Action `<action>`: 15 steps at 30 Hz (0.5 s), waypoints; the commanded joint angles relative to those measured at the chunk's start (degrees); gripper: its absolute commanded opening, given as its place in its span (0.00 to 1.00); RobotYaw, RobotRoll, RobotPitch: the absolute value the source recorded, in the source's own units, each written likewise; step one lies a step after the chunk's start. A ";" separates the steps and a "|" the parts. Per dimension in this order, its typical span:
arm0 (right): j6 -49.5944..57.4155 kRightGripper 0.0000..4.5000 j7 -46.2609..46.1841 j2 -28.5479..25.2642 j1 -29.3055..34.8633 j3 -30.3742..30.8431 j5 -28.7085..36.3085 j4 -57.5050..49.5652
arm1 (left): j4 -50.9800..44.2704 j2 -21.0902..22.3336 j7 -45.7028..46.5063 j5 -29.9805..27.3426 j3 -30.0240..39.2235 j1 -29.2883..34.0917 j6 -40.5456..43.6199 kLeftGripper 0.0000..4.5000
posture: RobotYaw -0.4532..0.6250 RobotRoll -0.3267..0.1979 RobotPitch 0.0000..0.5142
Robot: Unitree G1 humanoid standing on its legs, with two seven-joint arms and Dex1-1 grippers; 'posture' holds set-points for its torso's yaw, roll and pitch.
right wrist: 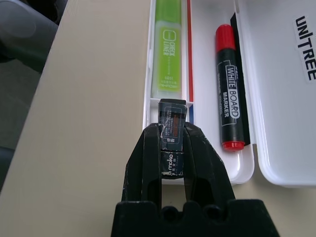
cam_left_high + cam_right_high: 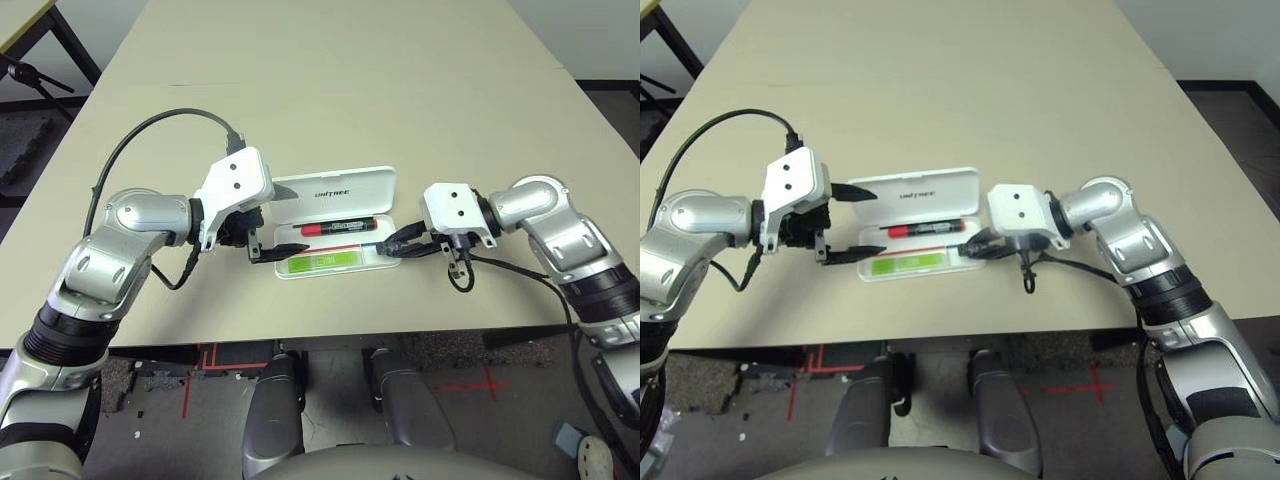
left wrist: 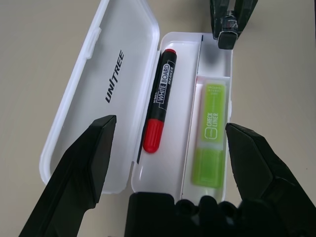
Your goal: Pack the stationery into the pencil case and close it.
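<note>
Pale tabletop (image 2: 330, 120), open white case (image 3: 165, 182) on it w/ marker (image 3: 161, 98) lengthwise, red cap toward L gripper (image 3: 173, 129), fingers spread; R gripper (image 1: 172, 129) clenched on small dark piece (image 1: 172, 140).

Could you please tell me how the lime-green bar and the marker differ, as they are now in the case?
The lime-green bar is pale green with a see-through part, while the marker is black with a red cap. The bar is flat-sided and wider; the marker is round and slimmer. The bar lies in the narrow compartment away from the hinge, the marker in the long one beside the lid. Both lie lengthwise in the open case and carry printed writing.
</note>
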 commanded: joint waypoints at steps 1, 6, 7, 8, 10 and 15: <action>-0.93 0.07 -0.10 0.72 -0.03 1.17 -0.87 0.71 | -0.66 0.60 -0.08 -0.37 0.72 0.43 0.18 1.00 | 0.36 0.62 0.36; -0.20 0.46 -0.83 0.65 -0.05 0.26 -0.90 0.29 | -0.49 1.05 -0.26 -0.41 1.20 0.73 0.22 1.00 | 0.36 0.62 0.36; 0.36 0.55 -0.66 0.26 -0.02 -0.12 -0.54 0.06 | -0.38 1.19 -0.29 -0.40 1.33 0.83 0.19 1.00 | 0.36 0.62 0.36; 0.93 0.63 -0.46 -0.16 0.03 -0.47 -0.21 -0.14 | -0.29 1.31 -0.30 -0.41 1.42 0.90 0.18 1.00 | 0.36 0.62 0.36; 3.94 0.81 0.15 -1.09 0.32 -2.04 2.05 -0.96 | -0.16 1.64 -0.32 -0.45 1.73 1.20 0.21 1.00 | 0.36 0.62 0.37; 17.09 0.99 1.93 -5.99 -0.26 -7.23 8.61 -2.01 | 0.52 2.85 -0.46 -0.36 2.95 2.30 0.12 1.00 | 0.36 0.62 0.37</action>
